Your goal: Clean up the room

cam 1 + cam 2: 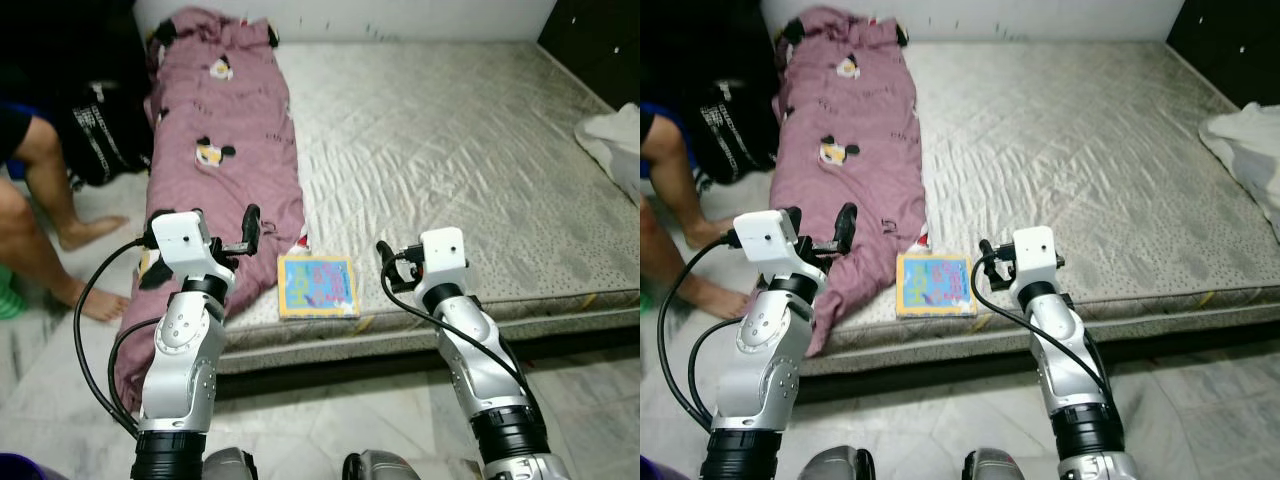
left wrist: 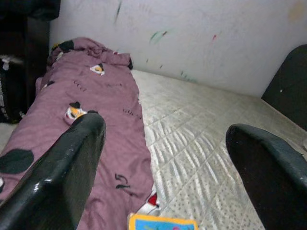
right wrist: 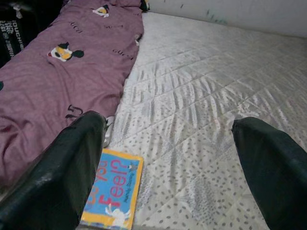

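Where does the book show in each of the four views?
Left eye: book at the mattress front edge, between the arms.
Right eye: book, same spot.
Left wrist: its corner at the bottom edge.
Right wrist: lower left.
Shared landmark: purple blanket beside it.

Bare quilted mattress [image 1: 450,150] in front of me. On it: mauve blanket [image 1: 225,130] along my left edge, colourful book [image 1: 318,286] at near edge beside it, white cloth [image 1: 612,140] far right.
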### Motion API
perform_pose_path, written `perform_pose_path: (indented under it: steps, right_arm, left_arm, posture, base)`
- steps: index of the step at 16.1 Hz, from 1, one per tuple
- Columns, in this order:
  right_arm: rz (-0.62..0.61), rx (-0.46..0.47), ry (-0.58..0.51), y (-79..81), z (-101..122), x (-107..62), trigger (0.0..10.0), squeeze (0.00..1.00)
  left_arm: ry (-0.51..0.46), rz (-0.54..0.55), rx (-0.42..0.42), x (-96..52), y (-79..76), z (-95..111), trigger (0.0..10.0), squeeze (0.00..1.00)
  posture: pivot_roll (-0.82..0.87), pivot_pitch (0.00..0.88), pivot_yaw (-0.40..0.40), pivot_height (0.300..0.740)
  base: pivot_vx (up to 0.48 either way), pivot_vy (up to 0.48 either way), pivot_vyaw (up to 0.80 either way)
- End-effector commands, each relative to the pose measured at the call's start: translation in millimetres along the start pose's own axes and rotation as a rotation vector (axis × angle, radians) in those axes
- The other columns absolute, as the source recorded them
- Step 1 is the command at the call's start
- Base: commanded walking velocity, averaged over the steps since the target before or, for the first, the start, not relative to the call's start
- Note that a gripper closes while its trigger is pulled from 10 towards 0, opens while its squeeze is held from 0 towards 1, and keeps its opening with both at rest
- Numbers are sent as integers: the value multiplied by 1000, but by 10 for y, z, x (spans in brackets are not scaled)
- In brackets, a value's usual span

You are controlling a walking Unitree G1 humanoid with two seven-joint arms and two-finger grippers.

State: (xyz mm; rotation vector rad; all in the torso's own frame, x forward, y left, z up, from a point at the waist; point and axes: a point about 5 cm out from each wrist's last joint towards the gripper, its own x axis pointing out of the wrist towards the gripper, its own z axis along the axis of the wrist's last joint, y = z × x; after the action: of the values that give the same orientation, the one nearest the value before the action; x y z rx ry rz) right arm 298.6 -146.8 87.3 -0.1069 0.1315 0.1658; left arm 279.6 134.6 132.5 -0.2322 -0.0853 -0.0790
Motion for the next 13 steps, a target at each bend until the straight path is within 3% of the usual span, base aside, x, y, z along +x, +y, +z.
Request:
perform_pose_path:
  steps: [1, 8, 13]
  right_arm:
    - [3, 7, 0, 4, 20, -2, 10000, 0]
    - [-7, 26, -2, 7, 30, -8, 10000, 0]
    - [-19, 22, 9, -34, 7, -9, 10000, 0]
  left_arm:
    - [-1, -3, 3, -15, 9, 25, 10000, 0]
    - [19, 0, 10, -21, 14, 14, 10000, 0]
    - [35, 39, 25, -33, 23, -22, 10000, 0]
  posture:
    - [-8, 55, -26, 740]
    - [-5, 57, -15, 740]
    - [-2, 53, -14, 740]
  base:
    - [341, 0, 0]
    - [334, 0, -114]
    - [0, 0, 0]
